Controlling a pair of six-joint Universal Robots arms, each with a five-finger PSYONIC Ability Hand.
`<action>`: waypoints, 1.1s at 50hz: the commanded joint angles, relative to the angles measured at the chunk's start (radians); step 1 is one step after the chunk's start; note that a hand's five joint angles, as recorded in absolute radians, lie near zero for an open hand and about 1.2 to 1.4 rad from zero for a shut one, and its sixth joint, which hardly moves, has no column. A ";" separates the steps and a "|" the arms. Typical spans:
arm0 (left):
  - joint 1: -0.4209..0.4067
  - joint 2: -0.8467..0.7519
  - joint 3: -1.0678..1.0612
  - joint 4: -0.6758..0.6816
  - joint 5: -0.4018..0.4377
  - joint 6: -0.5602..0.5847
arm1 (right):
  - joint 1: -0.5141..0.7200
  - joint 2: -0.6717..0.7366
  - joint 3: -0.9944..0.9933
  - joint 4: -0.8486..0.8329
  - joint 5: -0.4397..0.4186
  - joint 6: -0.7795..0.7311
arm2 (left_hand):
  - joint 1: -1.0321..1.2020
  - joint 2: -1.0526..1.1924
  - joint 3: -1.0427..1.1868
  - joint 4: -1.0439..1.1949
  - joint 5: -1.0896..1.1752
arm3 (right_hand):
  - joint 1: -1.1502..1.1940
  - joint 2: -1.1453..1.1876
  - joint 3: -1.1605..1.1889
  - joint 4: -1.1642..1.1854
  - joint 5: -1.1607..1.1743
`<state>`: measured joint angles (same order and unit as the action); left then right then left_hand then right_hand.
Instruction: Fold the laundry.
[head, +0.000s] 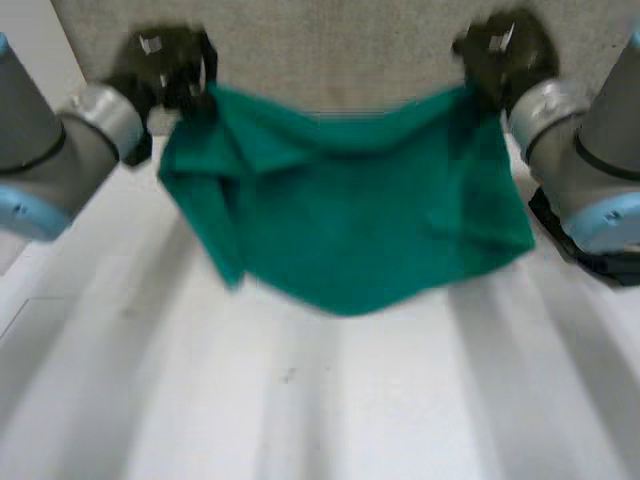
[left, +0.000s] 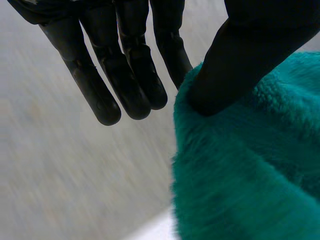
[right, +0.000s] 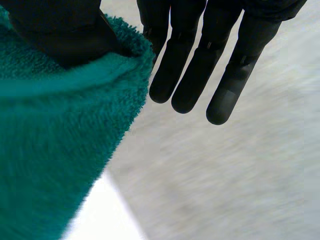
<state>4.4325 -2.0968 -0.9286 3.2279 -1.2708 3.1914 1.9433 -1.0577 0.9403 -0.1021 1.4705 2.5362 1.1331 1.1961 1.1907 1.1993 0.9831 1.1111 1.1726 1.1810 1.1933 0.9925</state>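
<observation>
Left hand and right hand each pinch a far corner of the fuzzy green terry towel, which hangs between them. No fold made yet, I'd say.

Green fleecy towel hanging spread above white table, top edge sagging, one side folded over

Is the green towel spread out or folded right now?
Mostly spread: the green towel hangs between the left hand and right hand, each pinching an upper corner; the side near the left hand is doubled over.
</observation>
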 joint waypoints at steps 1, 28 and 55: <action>-0.002 0.078 0.067 0.257 -0.099 -0.105 | -0.001 -0.112 0.046 -0.390 0.002 -0.001 | 0.263 0.200 0.206 0.197 0.239 | 0.285 0.224 0.215 0.203 0.229; 0.093 -0.058 -0.385 -0.026 -0.038 0.237 | 0.037 0.094 0.344 -0.013 -0.164 -0.070 | 0.263 0.200 0.206 0.197 0.239 | 0.285 0.224 0.215 0.203 0.229; -0.030 0.224 -0.738 0.018 -0.114 0.288 | 0.109 0.131 0.357 -0.042 0.019 0.013 | -0.127 -0.190 -0.185 -0.193 -0.152 | 0.285 0.224 0.215 0.203 0.229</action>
<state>4.4485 -2.0053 -1.4579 3.2187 -1.3933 3.4732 2.0584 -0.9083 1.2775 -0.1466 1.4907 2.5256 0.8122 0.7748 0.7716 0.7728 0.5967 1.1111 1.1725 1.1852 1.1934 0.9962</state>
